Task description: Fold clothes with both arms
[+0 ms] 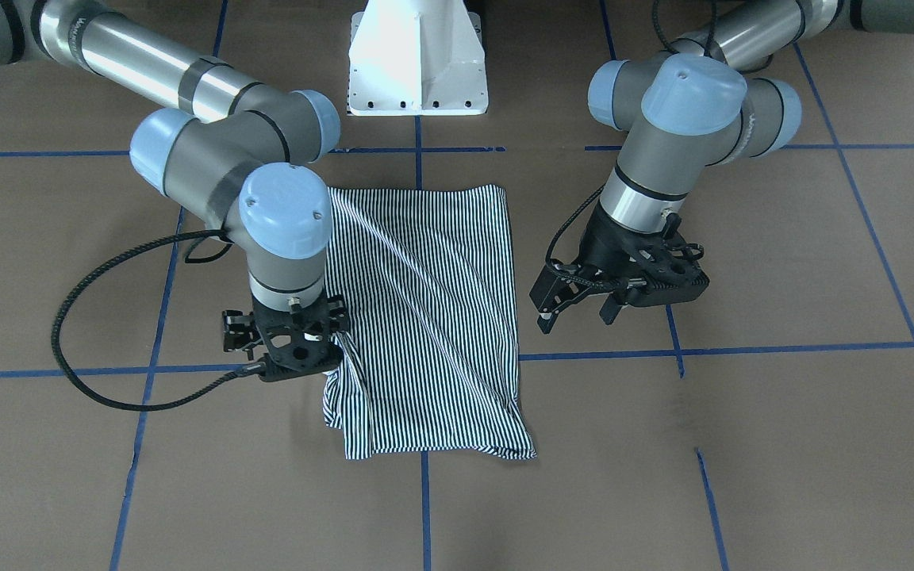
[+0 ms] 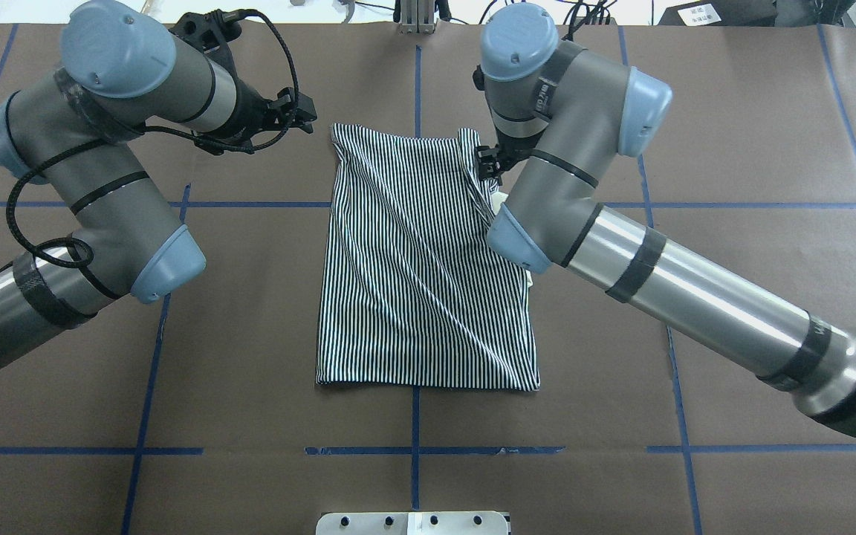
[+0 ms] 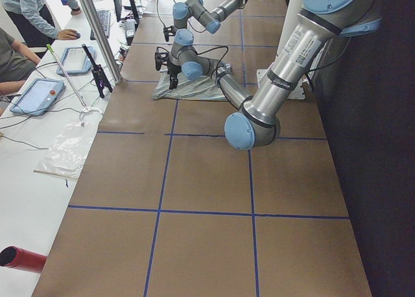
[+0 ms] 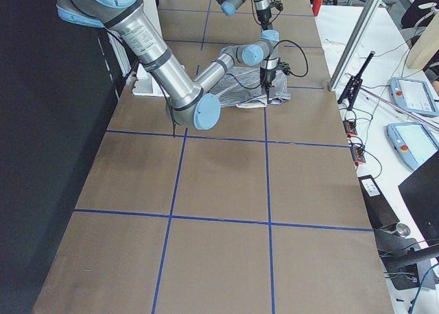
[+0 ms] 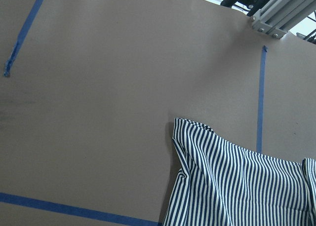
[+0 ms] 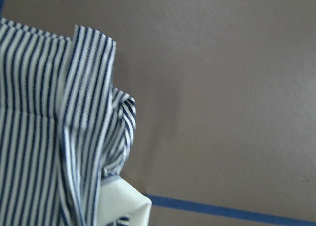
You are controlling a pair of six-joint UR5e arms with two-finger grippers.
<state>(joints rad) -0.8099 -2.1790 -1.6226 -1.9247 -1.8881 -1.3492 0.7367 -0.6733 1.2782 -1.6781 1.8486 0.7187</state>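
right pincer hovers open over the edge of the striped shirt, left pincer hangs open beside it, apart

The grey-and-silver jointed left arm and its twin, the right arm, are polished metal tubes between matt grey elbows, each joint closed by a round light-blue cap with small screws. Black bands ring the tubes. A black ribbed cable loops to the black, hole-pierced right hand; the left hand matches. The flared pedestal base is white.
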